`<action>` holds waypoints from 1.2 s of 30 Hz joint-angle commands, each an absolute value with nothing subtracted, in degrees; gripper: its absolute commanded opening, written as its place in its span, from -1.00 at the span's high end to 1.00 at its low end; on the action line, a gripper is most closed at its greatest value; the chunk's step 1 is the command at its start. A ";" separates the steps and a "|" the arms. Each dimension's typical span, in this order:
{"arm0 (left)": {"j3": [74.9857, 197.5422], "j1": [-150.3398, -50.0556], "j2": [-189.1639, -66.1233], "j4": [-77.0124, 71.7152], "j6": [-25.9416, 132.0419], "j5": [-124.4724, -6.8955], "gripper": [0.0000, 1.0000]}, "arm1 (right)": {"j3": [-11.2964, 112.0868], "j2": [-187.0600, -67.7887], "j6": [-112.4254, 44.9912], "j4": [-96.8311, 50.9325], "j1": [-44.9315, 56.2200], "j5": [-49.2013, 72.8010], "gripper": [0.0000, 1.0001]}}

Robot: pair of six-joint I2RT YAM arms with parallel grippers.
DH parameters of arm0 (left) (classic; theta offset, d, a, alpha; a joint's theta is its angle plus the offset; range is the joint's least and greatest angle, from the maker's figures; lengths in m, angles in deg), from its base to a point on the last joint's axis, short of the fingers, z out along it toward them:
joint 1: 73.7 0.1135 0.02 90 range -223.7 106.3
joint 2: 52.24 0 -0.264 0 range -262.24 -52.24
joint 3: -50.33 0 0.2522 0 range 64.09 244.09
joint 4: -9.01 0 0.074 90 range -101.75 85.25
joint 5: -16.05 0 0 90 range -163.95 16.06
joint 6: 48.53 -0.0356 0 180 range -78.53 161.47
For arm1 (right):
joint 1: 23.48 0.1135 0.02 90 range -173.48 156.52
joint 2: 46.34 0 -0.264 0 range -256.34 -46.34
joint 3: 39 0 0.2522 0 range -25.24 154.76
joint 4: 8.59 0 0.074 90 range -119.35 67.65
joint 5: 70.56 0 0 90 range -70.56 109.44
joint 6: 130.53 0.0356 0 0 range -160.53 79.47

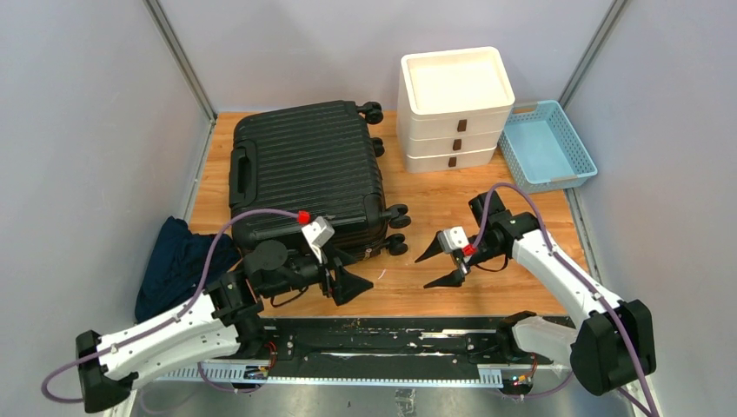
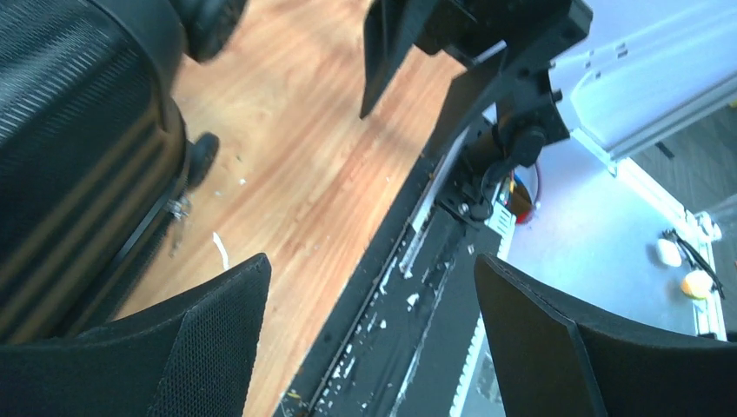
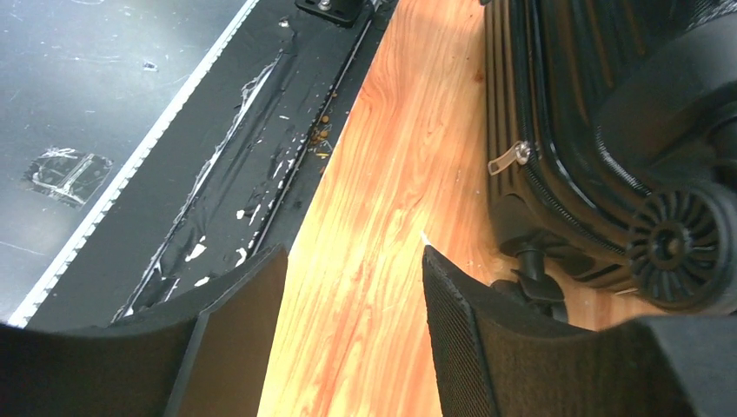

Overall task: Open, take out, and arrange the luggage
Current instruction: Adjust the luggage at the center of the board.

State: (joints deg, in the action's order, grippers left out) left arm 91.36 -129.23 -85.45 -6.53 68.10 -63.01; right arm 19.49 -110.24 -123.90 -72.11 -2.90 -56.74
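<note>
The luggage (image 1: 304, 169) is a black ribbed suitcase lying flat and closed on the wooden table, wheels to the right. My left gripper (image 1: 351, 285) hangs open just off its near right corner, holding nothing; in the left wrist view the gripper (image 2: 372, 269) spans the table edge with the luggage (image 2: 69, 148) at the left. My right gripper (image 1: 429, 269) is open over bare wood, to the right of the wheels. In the right wrist view the gripper (image 3: 355, 256) is empty, and the luggage (image 3: 591, 104) shows a zipper pull (image 3: 508, 158) and a wheel (image 3: 678, 248).
A white stacked drawer unit (image 1: 454, 109) stands at the back right, with a light-blue mesh basket (image 1: 546, 143) beside it. A dark blue cloth (image 1: 178, 265) lies over the table's left edge. A black rail (image 1: 382, 334) runs along the near edge.
</note>
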 commanded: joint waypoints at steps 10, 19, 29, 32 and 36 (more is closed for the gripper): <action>90.00 -144.53 -91.60 -5.81 75.85 -94.95 -0.73 | 17.80 -110.27 -124.47 -72.91 -3.68 -54.94 -0.25; 90.15 -145.33 -95.73 -7.49 83.94 -104.10 -0.67 | 17.83 -110.89 -124.47 -72.63 -3.62 -53.95 -0.25; 95.26 -145.59 -101.97 -15.86 93.56 -112.57 -0.53 | 17.83 -111.86 -124.38 -72.33 -3.67 -52.83 -0.26; 95.26 -145.68 -103.26 -14.99 93.98 -113.35 -0.51 | 17.83 -111.91 -124.38 -72.22 -3.61 -52.67 -0.26; 94.39 -145.85 -105.70 -9.14 92.35 -112.94 -0.40 | 17.81 -112.25 -124.38 -72.14 -3.62 -52.54 -0.26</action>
State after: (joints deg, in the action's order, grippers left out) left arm 93.87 -145.14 -103.55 -13.77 91.66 -109.21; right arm 18.38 -111.84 -123.93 -71.63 -2.93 -52.96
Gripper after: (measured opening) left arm 0.737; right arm 0.631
